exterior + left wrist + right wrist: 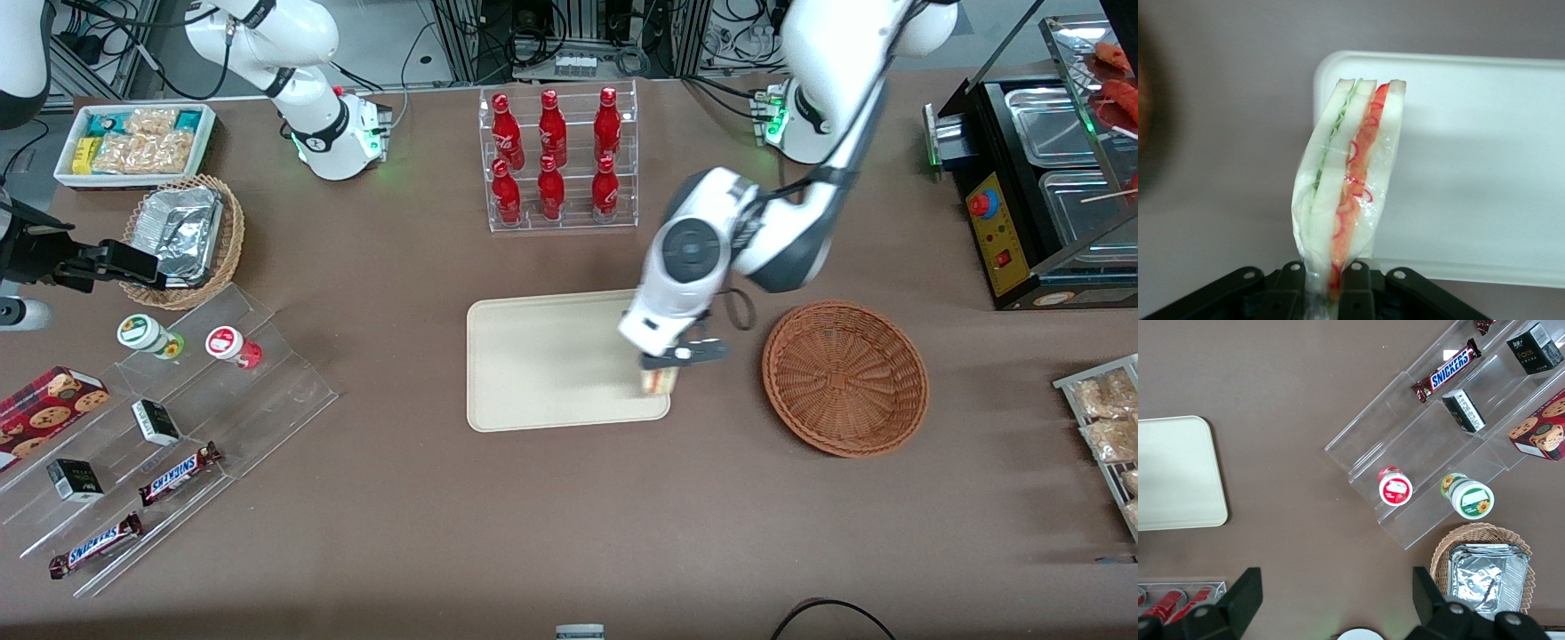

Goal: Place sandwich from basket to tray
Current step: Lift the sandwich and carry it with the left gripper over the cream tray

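My gripper [660,366] hangs over the corner of the cream tray [542,356] that lies closest to the basket, shut on the sandwich [659,381]. In the left wrist view the sandwich [1348,180] is a plastic-wrapped wedge of white bread with green and red filling, pinched at its base between the two black fingers [1357,285]. It hangs over the tray's [1471,153] rounded corner and rim. The reddish-brown wicker basket [845,377] sits beside the tray, toward the working arm's end, with nothing inside it.
An acrylic rack of red bottles [557,160] stands farther from the front camera than the tray. Toward the parked arm's end are a tan basket with a foil container [184,238], a white snack bin [135,142] and an acrylic stepped shelf with snacks [169,444]. A food warmer [1049,187] stands at the working arm's end.
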Available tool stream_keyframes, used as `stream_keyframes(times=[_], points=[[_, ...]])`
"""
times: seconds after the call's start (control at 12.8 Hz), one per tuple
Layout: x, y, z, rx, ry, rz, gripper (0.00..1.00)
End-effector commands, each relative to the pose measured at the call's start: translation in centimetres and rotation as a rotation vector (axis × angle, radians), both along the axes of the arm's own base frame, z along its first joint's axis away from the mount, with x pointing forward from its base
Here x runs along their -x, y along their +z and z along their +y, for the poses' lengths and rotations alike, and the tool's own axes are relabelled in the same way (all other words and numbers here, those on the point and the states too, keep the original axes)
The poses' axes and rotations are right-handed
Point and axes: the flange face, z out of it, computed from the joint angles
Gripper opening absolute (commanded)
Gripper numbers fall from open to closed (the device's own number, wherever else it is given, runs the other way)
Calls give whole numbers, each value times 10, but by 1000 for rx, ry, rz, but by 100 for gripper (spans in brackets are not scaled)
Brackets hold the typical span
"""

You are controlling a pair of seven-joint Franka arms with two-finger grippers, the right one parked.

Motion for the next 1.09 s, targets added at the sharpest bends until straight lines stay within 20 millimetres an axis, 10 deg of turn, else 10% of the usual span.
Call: stream_keyframes(times=[0.0,0.39,1.01], points=[[3,-22,-42,-5,-23,21,0],[12,-41,-95,34,92,36,0],[28,-72,-116,-9,111,27,0]])
